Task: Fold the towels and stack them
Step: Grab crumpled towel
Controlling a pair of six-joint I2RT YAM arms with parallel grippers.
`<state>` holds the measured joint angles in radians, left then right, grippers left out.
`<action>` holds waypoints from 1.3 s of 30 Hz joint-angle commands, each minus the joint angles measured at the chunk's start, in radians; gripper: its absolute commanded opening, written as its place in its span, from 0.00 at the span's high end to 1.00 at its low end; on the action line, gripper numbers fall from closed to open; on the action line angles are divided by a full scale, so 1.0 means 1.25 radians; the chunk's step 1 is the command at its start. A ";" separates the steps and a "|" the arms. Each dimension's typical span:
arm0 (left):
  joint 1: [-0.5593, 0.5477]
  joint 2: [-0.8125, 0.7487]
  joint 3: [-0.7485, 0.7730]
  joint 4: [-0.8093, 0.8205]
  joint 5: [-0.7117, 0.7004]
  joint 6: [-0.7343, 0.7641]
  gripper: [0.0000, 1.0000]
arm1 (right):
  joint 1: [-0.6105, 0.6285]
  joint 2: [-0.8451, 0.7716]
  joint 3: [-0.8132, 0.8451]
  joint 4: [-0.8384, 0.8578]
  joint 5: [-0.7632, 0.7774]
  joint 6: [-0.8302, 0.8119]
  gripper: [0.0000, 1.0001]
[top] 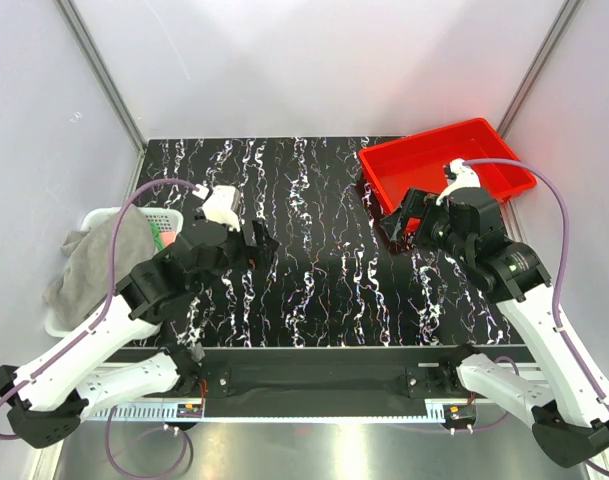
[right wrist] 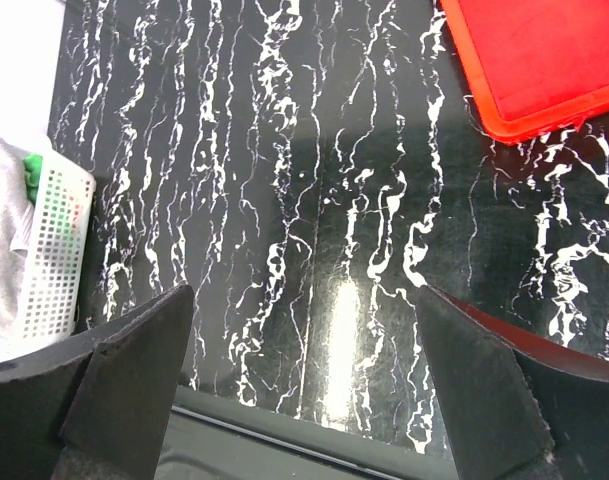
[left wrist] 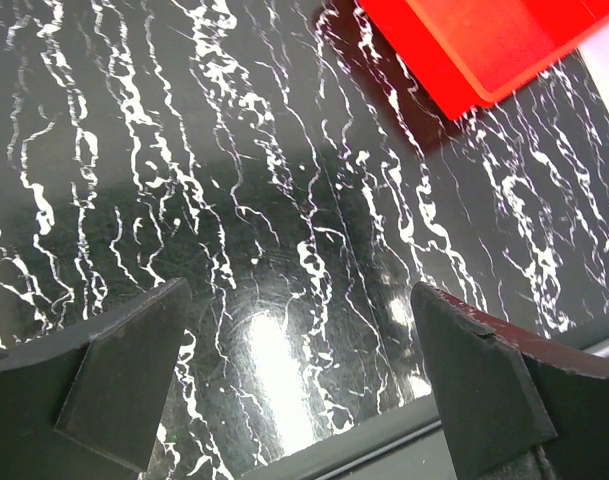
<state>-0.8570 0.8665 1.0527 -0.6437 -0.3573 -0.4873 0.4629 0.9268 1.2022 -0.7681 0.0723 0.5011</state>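
Note:
A grey towel (top: pixel 94 262) hangs over the white lattice basket (top: pixel 104 217) at the table's left edge. A bit of green towel (top: pixel 162 240) shows inside it, with a trace of pink beside it. In the right wrist view the grey towel (right wrist: pixel 4 215), the green towel (right wrist: pixel 30 172) and the basket (right wrist: pixel 54 240) sit at the left. The pale blue-white towel is out of view. My left gripper (top: pixel 262 246) is open and empty above the table, right of the basket. My right gripper (top: pixel 396 222) is open and empty beside the red tray.
A red plastic tray (top: pixel 424 162) stands empty at the back right; it also shows in the left wrist view (left wrist: pixel 484 50) and right wrist view (right wrist: pixel 544 60). The black marble-patterned table (top: pixel 324 270) lies between the arms. White walls enclose the table.

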 commanded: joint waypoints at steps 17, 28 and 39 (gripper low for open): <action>0.845 0.243 0.029 -0.095 0.007 -0.023 0.16 | 0.006 -0.138 -0.138 0.151 -0.102 0.042 0.00; 0.996 0.452 0.025 -0.061 0.068 0.004 0.37 | 0.006 -0.165 -0.157 0.156 -0.157 0.059 0.00; 0.915 0.383 0.279 -0.169 0.081 0.082 1.00 | 0.006 -0.176 -0.118 0.122 -0.132 0.040 0.00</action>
<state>0.3561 1.4357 1.1927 -0.8307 -0.2539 -0.4381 0.4641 0.7116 1.0088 -0.6182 -0.0990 0.5652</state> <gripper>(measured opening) 0.024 0.994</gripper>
